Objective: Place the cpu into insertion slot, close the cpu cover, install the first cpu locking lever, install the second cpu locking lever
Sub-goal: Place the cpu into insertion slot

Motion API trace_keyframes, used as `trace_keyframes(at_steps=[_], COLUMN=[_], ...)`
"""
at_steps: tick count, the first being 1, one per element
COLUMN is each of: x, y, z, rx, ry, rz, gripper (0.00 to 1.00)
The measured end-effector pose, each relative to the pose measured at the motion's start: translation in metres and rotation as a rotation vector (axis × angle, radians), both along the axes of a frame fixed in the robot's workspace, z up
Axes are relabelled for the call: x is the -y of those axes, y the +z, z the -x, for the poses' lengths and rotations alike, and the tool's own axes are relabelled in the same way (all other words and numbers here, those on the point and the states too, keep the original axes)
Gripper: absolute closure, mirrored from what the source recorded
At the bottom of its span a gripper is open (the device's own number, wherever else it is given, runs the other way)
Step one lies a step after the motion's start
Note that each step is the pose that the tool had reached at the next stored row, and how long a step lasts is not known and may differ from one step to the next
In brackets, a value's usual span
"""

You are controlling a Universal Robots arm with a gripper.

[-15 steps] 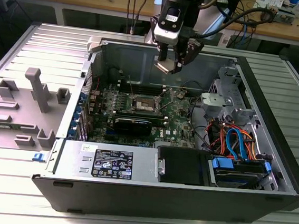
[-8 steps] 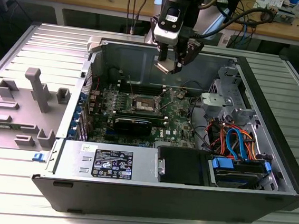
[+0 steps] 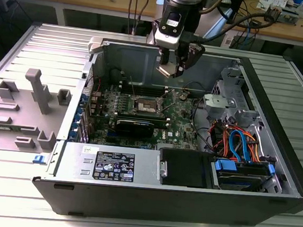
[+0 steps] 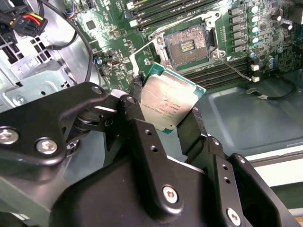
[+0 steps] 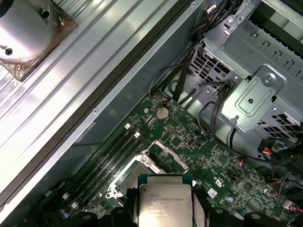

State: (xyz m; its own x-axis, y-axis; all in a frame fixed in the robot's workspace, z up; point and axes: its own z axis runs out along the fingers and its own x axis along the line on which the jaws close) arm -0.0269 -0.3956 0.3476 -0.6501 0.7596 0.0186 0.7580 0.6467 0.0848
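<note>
Gripper (image 4: 166,98), upper centre of the exterior view, clamped on the cpu (image 5: 165,201) by two opposite edges. This grip probably keeps the chip level and its faces untouched. The chip hangs above the board, apart from the slot (image 3: 144,105), which lies empty and uncovered at mid-frame.

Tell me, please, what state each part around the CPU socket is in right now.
cpu, gripped in the claw, held above the board, not seated.
claw, shut on the cpu.
insertion slot, empty, contacts exposed.
cpu cover, swung open.
locking lever, unlatched, angled out beside the slot.
</note>
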Motion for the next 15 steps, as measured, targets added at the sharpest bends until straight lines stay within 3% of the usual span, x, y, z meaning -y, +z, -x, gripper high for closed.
trace_keyframes(at_steps=[5, 15], x=[0.0000, 0.0000], y=[-0.0027, -0.0028], z=[0.0000, 0.0000], rx=[-0.0012, -0.0011], ry=[-0.057, -0.058], rz=[0.0002, 0.0000], gripper=[0.46, 0.46])
